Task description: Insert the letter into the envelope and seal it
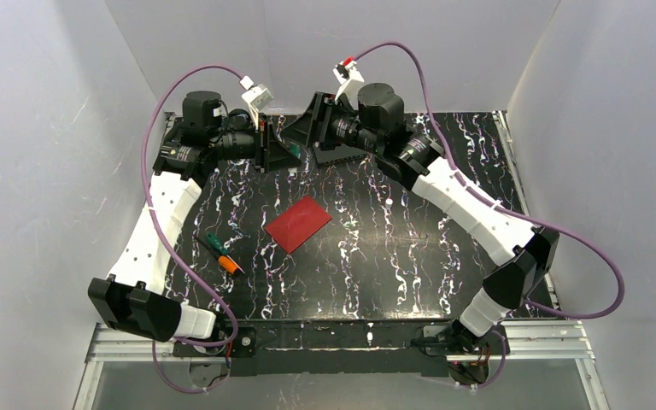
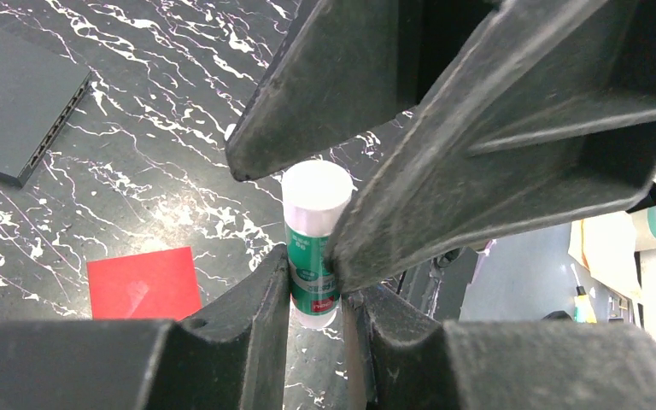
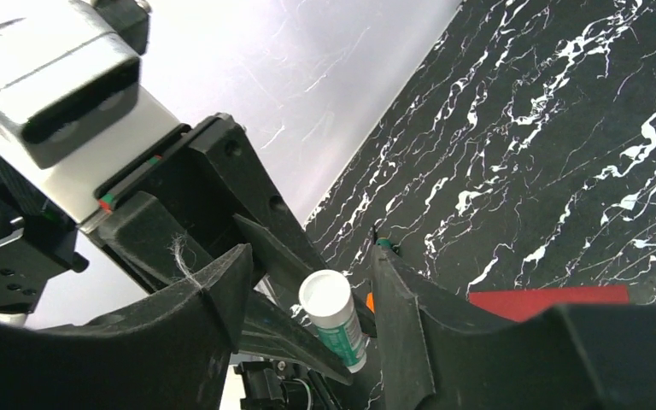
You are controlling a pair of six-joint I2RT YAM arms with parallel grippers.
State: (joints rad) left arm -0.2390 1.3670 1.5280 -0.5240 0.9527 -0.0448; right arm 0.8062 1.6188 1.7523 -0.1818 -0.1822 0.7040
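The dark red envelope [image 1: 299, 224] lies flat at the table's middle, flap not showing; it also shows in the left wrist view [image 2: 143, 282] and the right wrist view [image 3: 547, 299]. No white letter is in view. My left gripper [image 1: 284, 150] [image 2: 316, 278] is shut on a green-and-white glue stick [image 2: 312, 243], held up over the table's far middle. My right gripper [image 1: 314, 137] [image 3: 312, 260] faces it, jaws open around the stick's white-capped end [image 3: 329, 299]; neither right finger [image 2: 478, 162] touches the stick's side.
A green-handled tool and an orange-handled one lie left of the envelope. A dark ribbed block [image 2: 17, 102] lies flat on the far table near the grippers. White walls close in the back and both sides.
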